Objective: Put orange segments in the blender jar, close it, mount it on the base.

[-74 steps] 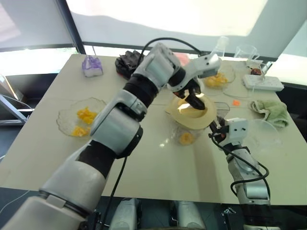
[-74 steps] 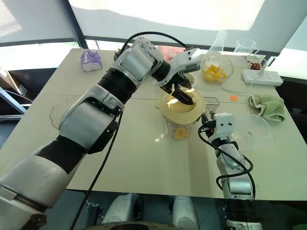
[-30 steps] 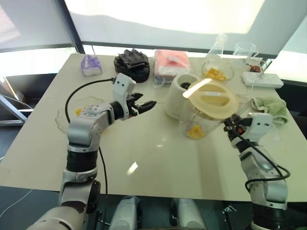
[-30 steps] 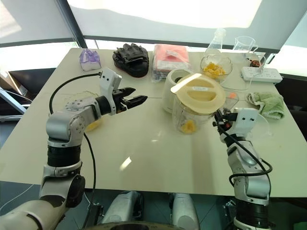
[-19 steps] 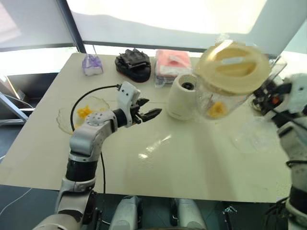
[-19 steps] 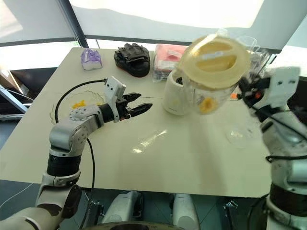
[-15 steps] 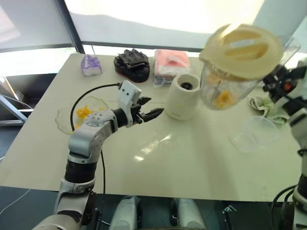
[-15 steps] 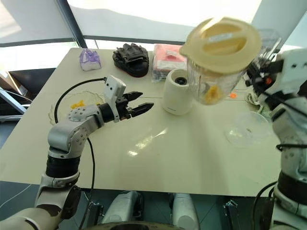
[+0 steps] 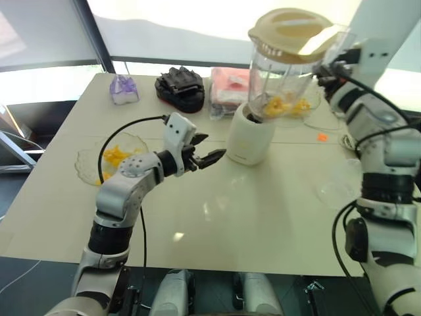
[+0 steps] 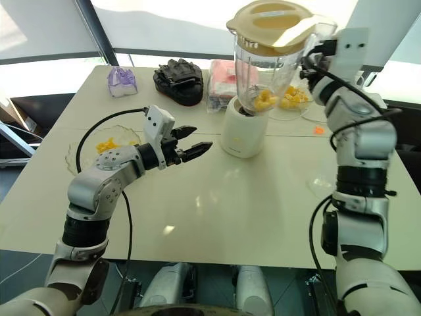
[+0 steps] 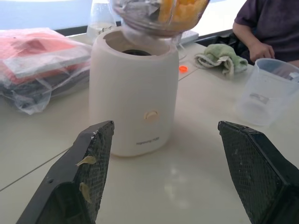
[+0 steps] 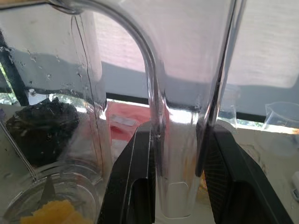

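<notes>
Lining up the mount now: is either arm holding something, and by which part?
The right gripper holds the blender jar by its side handle. The left gripper is open, holding nothing.

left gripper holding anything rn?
No. In the left wrist view the left gripper has its fingers spread wide with nothing between them, aimed at the base.

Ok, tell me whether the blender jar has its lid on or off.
On. The cream lid sits across the top of the blender jar, with the orange segments inside, above the base.
</notes>
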`<action>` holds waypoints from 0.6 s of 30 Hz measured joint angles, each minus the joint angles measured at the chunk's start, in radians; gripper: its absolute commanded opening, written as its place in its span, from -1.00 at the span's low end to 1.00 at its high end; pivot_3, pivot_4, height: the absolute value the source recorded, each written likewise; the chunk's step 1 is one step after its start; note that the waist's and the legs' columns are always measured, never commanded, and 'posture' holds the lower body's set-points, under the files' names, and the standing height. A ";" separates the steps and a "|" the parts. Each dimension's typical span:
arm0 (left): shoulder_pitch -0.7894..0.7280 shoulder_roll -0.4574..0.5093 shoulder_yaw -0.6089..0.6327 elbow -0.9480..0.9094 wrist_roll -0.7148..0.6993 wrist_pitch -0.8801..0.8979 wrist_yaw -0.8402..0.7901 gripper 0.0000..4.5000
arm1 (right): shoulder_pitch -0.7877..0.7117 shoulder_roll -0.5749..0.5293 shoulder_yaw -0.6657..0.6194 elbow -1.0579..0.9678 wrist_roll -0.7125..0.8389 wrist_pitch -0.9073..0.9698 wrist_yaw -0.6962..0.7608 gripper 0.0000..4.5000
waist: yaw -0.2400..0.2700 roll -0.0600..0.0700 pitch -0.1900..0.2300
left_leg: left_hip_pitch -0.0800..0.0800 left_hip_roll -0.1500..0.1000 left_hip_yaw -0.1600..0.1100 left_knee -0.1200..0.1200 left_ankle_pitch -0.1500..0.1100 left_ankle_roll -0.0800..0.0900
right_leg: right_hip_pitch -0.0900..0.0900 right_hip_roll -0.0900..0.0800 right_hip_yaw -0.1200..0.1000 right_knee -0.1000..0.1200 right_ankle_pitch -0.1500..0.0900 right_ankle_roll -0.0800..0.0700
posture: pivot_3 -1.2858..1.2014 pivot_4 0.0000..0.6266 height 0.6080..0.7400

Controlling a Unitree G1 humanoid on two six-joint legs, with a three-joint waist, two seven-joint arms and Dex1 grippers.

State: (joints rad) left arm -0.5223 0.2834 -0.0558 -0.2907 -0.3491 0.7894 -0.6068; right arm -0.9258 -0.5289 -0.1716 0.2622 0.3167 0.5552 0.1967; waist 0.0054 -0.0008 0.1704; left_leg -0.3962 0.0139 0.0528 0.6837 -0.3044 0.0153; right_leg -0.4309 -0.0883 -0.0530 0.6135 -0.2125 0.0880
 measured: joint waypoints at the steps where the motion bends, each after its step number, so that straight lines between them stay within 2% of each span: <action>1: 0.000 0.002 -0.006 0.000 0.000 -0.001 0.001 0.64 | -0.017 0.004 0.009 0.027 -0.011 -0.020 0.007 -0.63 | 0.001 0.000 0.000 | 0.000 0.000 0.000 0.000 0.000 0.000 | 0.000 0.000 0.000 0.000 0.000 0.000 | 0.03 -0.52 1.00; 6: 0.000 0.010 -0.010 0.000 0.000 -0.014 0.015 0.64 | -0.061 0.021 0.011 0.140 -0.053 -0.106 0.019 -0.63 | 0.002 0.000 0.000 | -0.001 0.001 0.000 0.000 0.000 0.000 | 0.000 0.000 0.000 -0.001 0.000 0.000 | 0.03 -0.52 1.00; 11: 0.000 0.010 -0.010 0.000 -0.002 -0.015 0.022 0.64 | -0.071 0.036 0.008 0.162 -0.062 -0.111 0.026 -0.63 | -0.003 0.000 0.000 | 0.001 0.001 0.000 0.000 0.001 -0.001 | 0.000 0.000 0.000 0.002 0.000 0.000 | 0.03 -0.52 1.00; 18: 0.000 0.013 -0.010 0.003 -0.005 -0.019 0.023 0.64 | -0.009 0.004 0.001 0.004 -0.048 0.032 0.066 -0.63 | -0.003 0.000 0.000 | 0.002 0.001 0.000 0.000 0.001 -0.001 | 0.000 0.000 0.000 0.002 0.000 0.000 | 0.03 -0.52 1.00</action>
State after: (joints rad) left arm -0.5223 0.2961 -0.0662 -0.2876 -0.3540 0.7702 -0.5841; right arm -0.9351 -0.5244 -0.1709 0.2666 0.2683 0.5874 0.2625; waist 0.0022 -0.0008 0.1703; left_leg -0.3946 0.0152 0.0525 0.6834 -0.3036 0.0139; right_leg -0.4305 -0.0883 -0.0532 0.6159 -0.2124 0.0879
